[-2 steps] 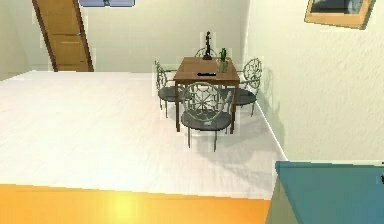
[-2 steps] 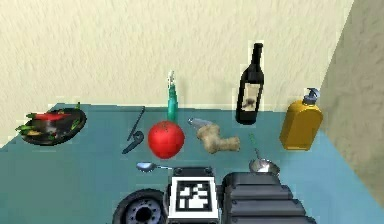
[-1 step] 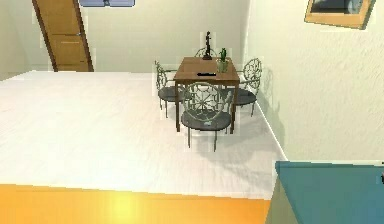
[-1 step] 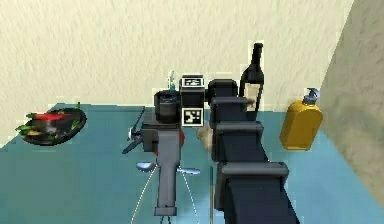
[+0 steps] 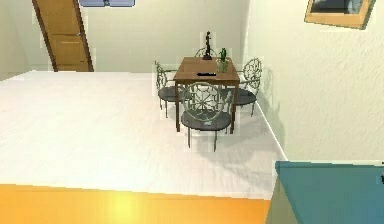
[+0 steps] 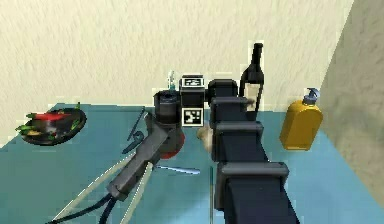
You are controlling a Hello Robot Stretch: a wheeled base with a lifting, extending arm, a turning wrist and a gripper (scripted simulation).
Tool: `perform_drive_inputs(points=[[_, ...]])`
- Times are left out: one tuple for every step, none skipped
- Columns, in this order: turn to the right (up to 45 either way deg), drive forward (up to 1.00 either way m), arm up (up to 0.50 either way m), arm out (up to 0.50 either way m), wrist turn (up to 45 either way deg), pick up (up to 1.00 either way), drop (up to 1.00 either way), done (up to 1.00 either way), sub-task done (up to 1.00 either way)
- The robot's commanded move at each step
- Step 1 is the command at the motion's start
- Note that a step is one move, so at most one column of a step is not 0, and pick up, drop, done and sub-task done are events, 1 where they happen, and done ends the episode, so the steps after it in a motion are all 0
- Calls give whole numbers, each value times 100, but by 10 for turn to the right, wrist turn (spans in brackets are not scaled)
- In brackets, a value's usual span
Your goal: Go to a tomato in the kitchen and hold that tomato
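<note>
Reaching across a teal countertop [image 6: 330,180]: one dark square-barred arm [image 6: 245,165] ending in a dark two-fingered gripper [image 6: 85,208], its thin fingers slanting toward the arm side view's lower left.

Task item: one red rounded thing, taken for the tomato [image 6: 177,150], lying on the counter and partly hidden behind the gripper's body. Whether they touch cannot be told.

Claw: how wide it stands cannot be told, nor whether it has hold of anything.

Adjacent items: dark shallow bowl of red and green produce [image 6: 50,125], well off to the left; thin silver utensil [image 6: 135,125], near the tomato; tall dark glass bottle [image 6: 255,70] and squat yellow bottle with a pump top [image 6: 303,122], both by the wall, close to the arm.

Hazards, as judged:
- The round tomato may roll away if nudged from the side.
- The fingers may catch the utensil instead.
- A sideways swing of the arm could topple the tall bottle.
</note>
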Motion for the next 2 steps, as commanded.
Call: perform_drive_inputs(points=[[0, 0, 0, 0, 450, 0, 0, 0, 0], [0, 0, 0, 0, 450, 0, 0, 0, 0]])
